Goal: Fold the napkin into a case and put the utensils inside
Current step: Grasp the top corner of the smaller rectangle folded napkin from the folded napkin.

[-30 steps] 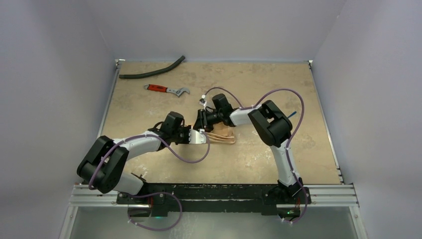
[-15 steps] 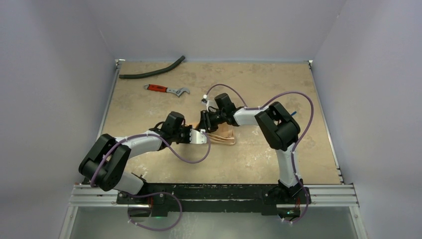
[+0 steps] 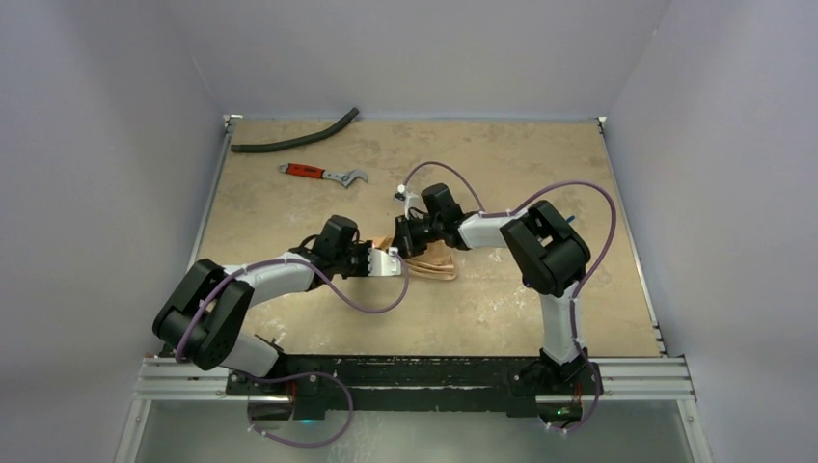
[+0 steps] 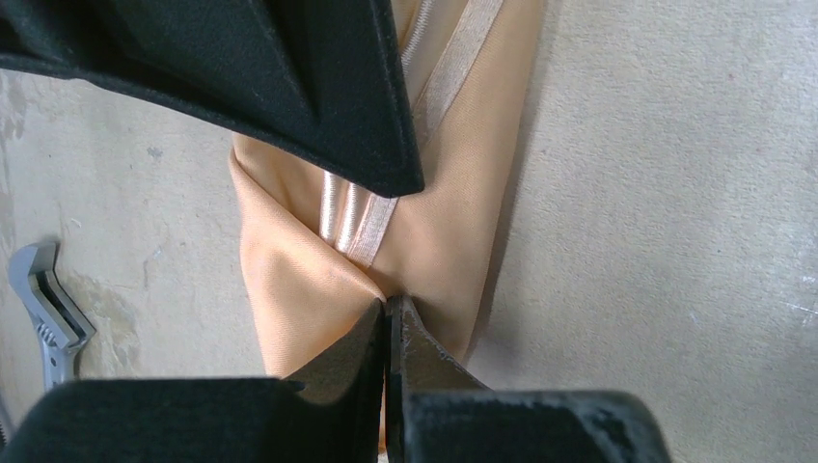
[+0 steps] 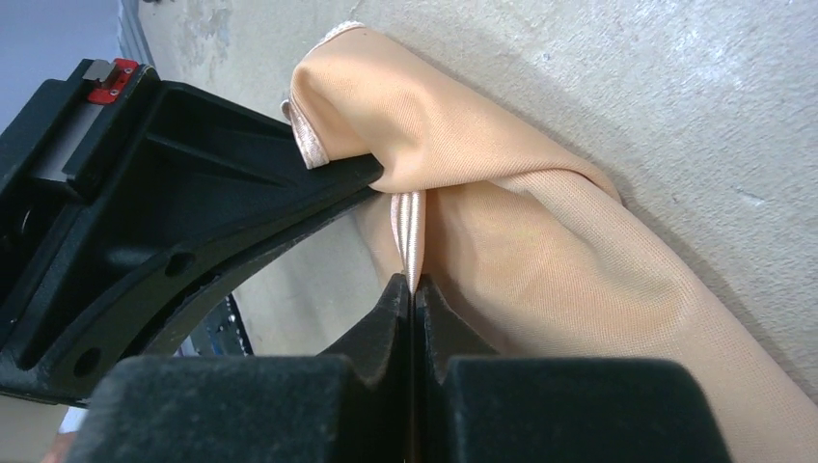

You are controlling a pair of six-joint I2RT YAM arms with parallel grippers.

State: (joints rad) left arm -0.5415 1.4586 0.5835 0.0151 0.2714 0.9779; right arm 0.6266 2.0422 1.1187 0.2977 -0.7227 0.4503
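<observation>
The peach-orange napkin (image 3: 436, 263) lies bunched and partly folded at mid-table between both arms. My left gripper (image 3: 394, 262) is shut on a fold at its left end; in the left wrist view the napkin (image 4: 439, 231) runs away from the pinching jaws (image 4: 388, 307). My right gripper (image 3: 402, 238) is shut on the napkin's shiny hem (image 5: 410, 231), its jaws (image 5: 415, 286) tight on the strip, with the napkin (image 5: 540, 251) draped to the right. A sliver of the blue fork (image 3: 571, 219) peeks out behind the right arm. The spoon is hidden.
A curved black hose (image 3: 294, 138) lies at the back left, with a red-handled wrench (image 3: 323, 174) just in front of it. The wrench head (image 4: 43, 313) shows at the left of the left wrist view. The two grippers stand very close together.
My right gripper has shifted slightly right and closed on the napkin's hem. The left gripper has kept its grip and not moved.
</observation>
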